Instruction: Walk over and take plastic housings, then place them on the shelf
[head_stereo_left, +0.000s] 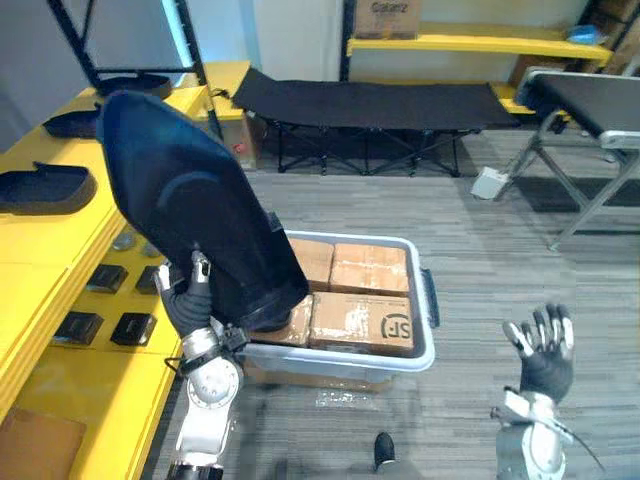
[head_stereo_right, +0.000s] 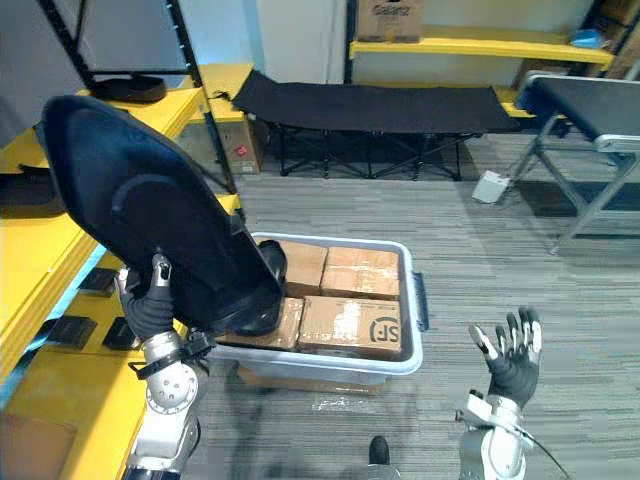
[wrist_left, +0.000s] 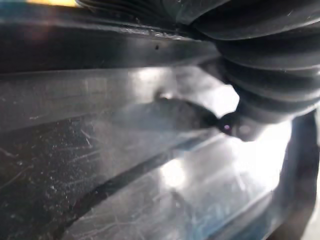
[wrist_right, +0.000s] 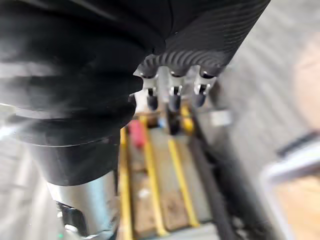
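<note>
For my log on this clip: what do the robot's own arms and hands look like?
The left arm and right arm are silver-grey with rounded joints. The left hand and right hand each have a dark ribbed cover over the back and wrist, and silver fingers with dark tips.

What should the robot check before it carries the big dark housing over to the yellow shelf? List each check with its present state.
1. Left hand grips the housing: ok, fingers curled at its lower end.
2. Grip firm enough for carrying: cannot tell; the left wrist view is too close to judge.
3. Right hand free to help: ok, fingers spread, holding nothing.
4. Housing lifted clear of the bin of boxes: cannot tell; its lower end overlaps the bin's corner.
5. Bare spot on the shelf: ok, yellow surface shows between the other dark parts.
</note>
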